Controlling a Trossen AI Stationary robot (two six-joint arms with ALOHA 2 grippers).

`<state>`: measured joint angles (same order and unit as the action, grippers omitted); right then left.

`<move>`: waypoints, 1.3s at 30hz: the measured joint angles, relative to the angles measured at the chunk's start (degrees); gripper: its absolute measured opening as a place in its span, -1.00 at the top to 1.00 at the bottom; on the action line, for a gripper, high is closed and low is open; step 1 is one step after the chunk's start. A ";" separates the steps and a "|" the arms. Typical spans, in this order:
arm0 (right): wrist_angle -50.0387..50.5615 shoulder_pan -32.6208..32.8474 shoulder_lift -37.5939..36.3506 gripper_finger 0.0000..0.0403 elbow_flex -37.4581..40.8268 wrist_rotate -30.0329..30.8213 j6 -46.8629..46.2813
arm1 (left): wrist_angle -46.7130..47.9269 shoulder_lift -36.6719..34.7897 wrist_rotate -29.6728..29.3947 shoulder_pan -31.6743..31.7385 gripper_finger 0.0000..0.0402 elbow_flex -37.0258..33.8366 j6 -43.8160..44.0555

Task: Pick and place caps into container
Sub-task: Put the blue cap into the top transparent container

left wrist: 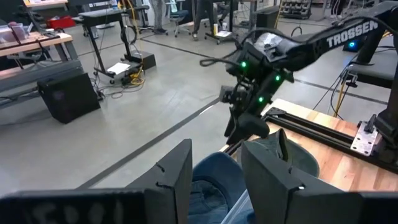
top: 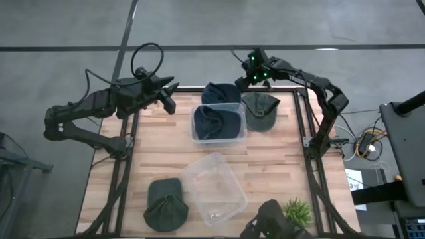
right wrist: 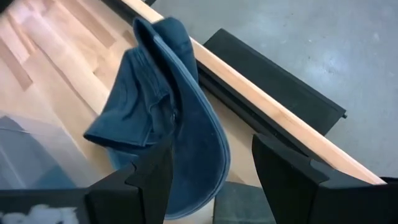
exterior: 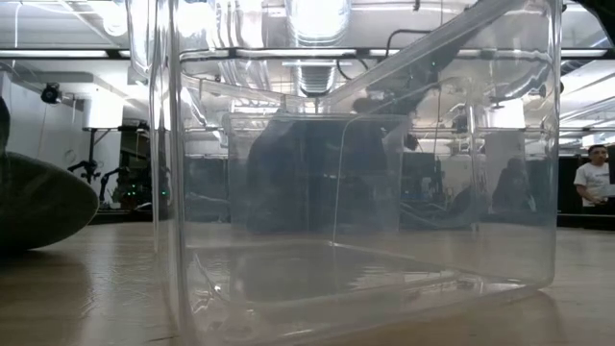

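High view: a pale wooden table [top: 166,149] is seen on grey concrete floor [top: 199,23]. One navy cap [top: 218,121] lies in the container [top: 219,123] at 12 o'clock; another [top: 220,93] lies just behind it, an olive cap [top: 260,109] beside it at 3 o'clock. A second olive cap [top: 165,204] lies at 7 o'clock. The left gripper [top: 169,95] is parted over the table's far edge; the right gripper [top: 247,78], also parted, hovers above the rear navy cap. A workshop is glimpsed beyond.

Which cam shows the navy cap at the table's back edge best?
Right wrist view: the dark navy-blue fabric baseball cap fills the frame, brim and folds clear, open right gripper just above it. High view shows it small; left wrist only a sliver; low view can't confirm it.
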<state>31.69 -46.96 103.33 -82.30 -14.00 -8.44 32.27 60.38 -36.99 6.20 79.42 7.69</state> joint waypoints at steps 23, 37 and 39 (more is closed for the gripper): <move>-10.69 -0.15 6.70 -0.03 3.88 -1.24 1.77 | -0.07 0.02 -0.09 0.00 0.35 0.00 0.97; -4.26 -0.15 7.54 0.93 -2.92 -2.07 2.69 | -0.05 0.02 -0.11 0.00 0.35 0.00 1.39; -4.44 -0.25 6.39 0.94 -4.77 -1.26 2.62 | -0.07 0.02 -0.11 0.00 0.35 0.00 1.46</move>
<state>27.25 -47.21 109.72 -87.07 -15.27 -5.82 32.21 60.40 -37.10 6.20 79.42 9.15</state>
